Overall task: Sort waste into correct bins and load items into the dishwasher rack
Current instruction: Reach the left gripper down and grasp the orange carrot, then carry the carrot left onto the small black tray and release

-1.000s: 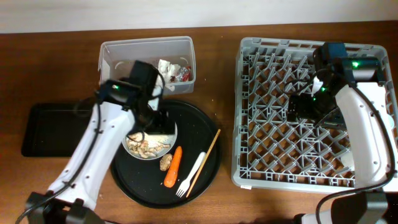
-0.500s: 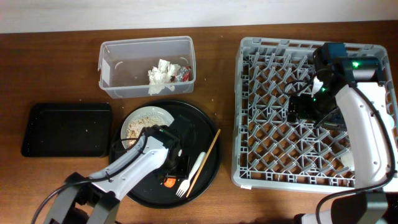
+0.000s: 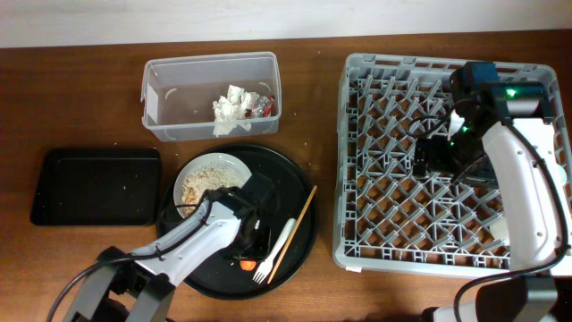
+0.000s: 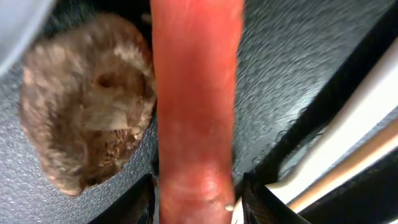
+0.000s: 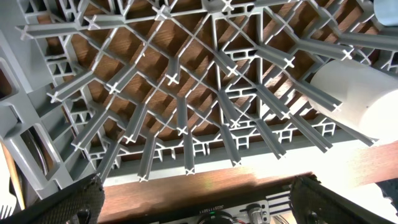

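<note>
Brown wooden table, pale wall strip behind

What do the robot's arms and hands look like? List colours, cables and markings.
The left arm and right arm have white shells, black joints and thin black cables. The right arm carries a green light. The left hand and right hand are black, two-fingered.

Long orange carrot was glossy red-orange, rough brown lump was mottled tan, round black plastic tray was finely speckled, square grey plastic rack was uniform, wooden table was dark brown.
</note>
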### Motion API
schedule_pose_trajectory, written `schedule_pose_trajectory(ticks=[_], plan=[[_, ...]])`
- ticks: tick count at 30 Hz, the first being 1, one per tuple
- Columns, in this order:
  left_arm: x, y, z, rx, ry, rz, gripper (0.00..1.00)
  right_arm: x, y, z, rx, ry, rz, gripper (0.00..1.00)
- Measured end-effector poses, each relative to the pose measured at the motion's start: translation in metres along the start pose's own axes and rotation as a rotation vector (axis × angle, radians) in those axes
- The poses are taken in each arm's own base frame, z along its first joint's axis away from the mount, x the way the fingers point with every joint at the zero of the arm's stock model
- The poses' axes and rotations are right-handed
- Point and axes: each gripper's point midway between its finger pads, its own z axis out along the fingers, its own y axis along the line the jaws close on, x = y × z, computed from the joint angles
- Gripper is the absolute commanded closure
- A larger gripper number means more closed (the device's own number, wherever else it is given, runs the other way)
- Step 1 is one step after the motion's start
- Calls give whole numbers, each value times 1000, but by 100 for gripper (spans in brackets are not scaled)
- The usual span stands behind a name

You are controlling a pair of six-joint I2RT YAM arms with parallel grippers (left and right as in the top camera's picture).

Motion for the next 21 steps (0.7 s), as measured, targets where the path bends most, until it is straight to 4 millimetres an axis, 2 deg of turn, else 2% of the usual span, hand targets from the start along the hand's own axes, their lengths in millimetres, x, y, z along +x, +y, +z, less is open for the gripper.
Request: schedule_pose_trajectory(ticks=[2,3,5,7,12,13,14,15,17,19,20,21], plan=[[3,2,2,-4,8,1,75,0,0,0,0,0,0,2],[3,1,2,-4,8,-4,79,0,0,0,0,0,0,2],[6,2,1,-6,22,-3,85,0,0,0,0,0,0,2],[14,6,-2,-26,61,-7,86,0,0,0,0,1,0,2],[-10,-12,-52,-7,21,30,85,0,0,0,0,0,0,2],[-16,-13,-67,-19,0,49,85,0,0,0,1,1,0,2],[-19,-13,-71,-20,-14,59,86,0,0,0,0,0,0,2],[-33,3,-100,-68,-98,35,86,0,0,0,0,0,0,2],[-54,27,-122,-89,-191,-42,86,0,0,0,0,0,0,2],[-75,70,-134,-111,-261,-188,87,0,0,0,0,0,0,2],[-85,98,-139,-119,-298,-283,87,0,0,0,0,0,0,2],[-90,115,-142,-120,-320,-338,86,0,0,0,0,0,0,2]])
